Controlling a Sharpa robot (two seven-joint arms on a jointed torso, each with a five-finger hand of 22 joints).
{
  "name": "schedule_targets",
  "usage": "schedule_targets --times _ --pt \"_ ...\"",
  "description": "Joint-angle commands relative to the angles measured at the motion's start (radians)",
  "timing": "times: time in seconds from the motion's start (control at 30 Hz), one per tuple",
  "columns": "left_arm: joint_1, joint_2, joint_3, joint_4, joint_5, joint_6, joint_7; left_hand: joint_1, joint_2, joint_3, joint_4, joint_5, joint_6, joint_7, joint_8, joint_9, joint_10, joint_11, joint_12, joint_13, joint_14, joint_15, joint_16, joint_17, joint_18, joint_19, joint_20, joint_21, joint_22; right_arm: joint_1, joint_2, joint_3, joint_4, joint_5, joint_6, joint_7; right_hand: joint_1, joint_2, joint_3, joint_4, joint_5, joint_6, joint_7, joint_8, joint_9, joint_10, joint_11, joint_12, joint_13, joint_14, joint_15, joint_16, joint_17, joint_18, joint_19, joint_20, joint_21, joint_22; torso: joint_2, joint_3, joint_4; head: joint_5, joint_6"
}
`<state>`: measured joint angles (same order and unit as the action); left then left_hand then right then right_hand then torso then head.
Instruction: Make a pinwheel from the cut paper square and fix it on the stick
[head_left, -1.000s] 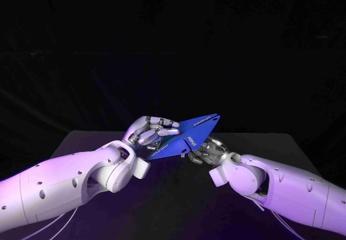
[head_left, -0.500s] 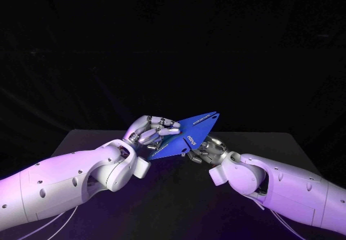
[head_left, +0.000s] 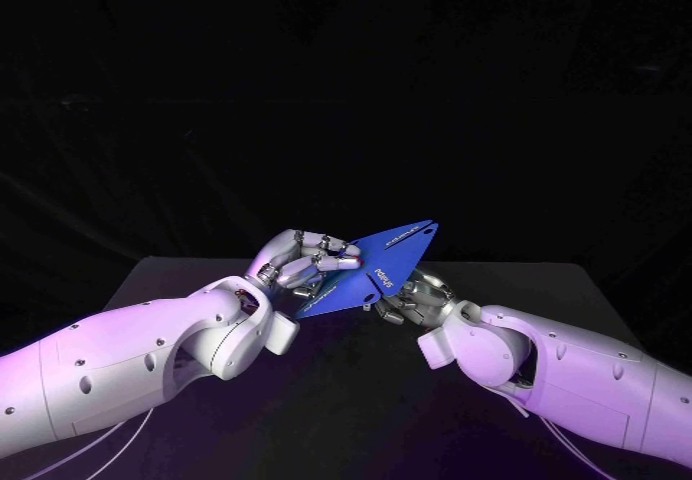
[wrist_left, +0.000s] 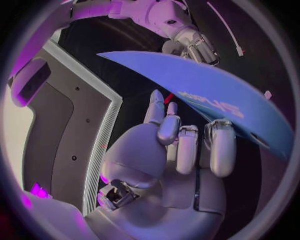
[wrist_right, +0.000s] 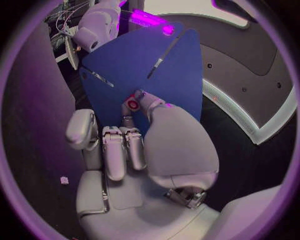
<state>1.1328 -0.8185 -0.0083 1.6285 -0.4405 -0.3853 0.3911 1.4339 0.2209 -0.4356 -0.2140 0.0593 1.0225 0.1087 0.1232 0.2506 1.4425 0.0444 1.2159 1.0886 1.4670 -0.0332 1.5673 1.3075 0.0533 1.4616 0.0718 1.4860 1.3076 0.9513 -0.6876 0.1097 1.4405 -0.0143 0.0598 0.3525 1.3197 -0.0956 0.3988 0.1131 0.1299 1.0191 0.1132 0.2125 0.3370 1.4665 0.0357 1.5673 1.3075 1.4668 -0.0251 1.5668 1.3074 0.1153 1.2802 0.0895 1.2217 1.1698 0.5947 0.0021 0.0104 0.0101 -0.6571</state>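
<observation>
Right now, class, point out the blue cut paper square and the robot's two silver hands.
blue cut paper square (head_left: 371, 274), head view, printed face.
left hand (head_left: 300, 264), head view, curled fingers.
right hand (head_left: 414, 300), head view, fingers.

Blue cut paper square with small white print is held up above the black table, tilted, with its far-right corner highest and its near-left corner lowest. Silver left hand, on a white arm from the left, has its fingers curled over the paper's left edge. Silver right hand, on a white arm from the right, sits under the paper's right side with fingers touching it, so the paper lies between the two hands, mid-scene.
</observation>
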Motion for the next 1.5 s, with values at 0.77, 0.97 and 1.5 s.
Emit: schedule_targets --times 0.77,0.97,1.5 --pt "0.001 -0.002 0.001 0.001 -0.031 0.015 -0.002 0.007 0.035 -0.026 -0.033 -0.007 0.035 -0.006 0.011 -0.001 0.086 -0.027 0.299 0.397 0.104 -0.005 0.004 0.263 -0.017 0.022 0.001 0.008 0.089 -0.001 0.009 0.0 -0.003 -0.007 0.018 0.002 -0.002 0.008 0.005 -0.003 0.003 0.01 -0.002 0.01 0.033 0.104 0.005 0.003 0.263 0.104 0.008 0.004 0.263 -0.008 -0.008 0.003 -0.006 -0.003 0.0 -0.0001 0.0001 0.004 -0.007" --pt "0.001 -0.001 0.001 0.001 -0.031 0.014 -0.002 0.007 0.045 -0.026 -0.041 -0.008 0.043 -0.009 0.013 -0.002 0.089 -0.03 0.303 0.404 0.104 -0.008 0.004 0.263 -0.017 0.022 -0.001 0.009 0.091 -0.001 0.01 0.0 -0.003 -0.008 0.018 0.002 -0.002 0.008 0.005 -0.003 0.003 0.01 -0.002 0.01 0.033 0.104 0.005 0.003 0.263 0.104 0.008 0.004 0.263 -0.008 -0.008 0.003 -0.006 -0.003 0.0 -0.0001 -0.0002 0.005 -0.008" --pt "0.001 -0.002 0.001 0.0 -0.031 0.018 -0.01 0.016 0.064 -0.023 -0.061 -0.009 0.057 -0.013 0.015 -0.002 0.094 -0.033 0.311 0.416 0.104 -0.011 0.004 0.263 -0.018 0.022 -0.004 0.011 0.095 -0.001 0.013 0.0 -0.001 -0.008 0.019 0.001 -0.005 0.009 0.006 -0.007 0.002 0.012 -0.003 0.012 0.036 0.104 0.004 0.003 0.263 0.104 0.008 0.004 0.263 -0.008 -0.01 0.003 -0.006 -0.004 0.0 0.0001 0.0003 0.007 -0.012"
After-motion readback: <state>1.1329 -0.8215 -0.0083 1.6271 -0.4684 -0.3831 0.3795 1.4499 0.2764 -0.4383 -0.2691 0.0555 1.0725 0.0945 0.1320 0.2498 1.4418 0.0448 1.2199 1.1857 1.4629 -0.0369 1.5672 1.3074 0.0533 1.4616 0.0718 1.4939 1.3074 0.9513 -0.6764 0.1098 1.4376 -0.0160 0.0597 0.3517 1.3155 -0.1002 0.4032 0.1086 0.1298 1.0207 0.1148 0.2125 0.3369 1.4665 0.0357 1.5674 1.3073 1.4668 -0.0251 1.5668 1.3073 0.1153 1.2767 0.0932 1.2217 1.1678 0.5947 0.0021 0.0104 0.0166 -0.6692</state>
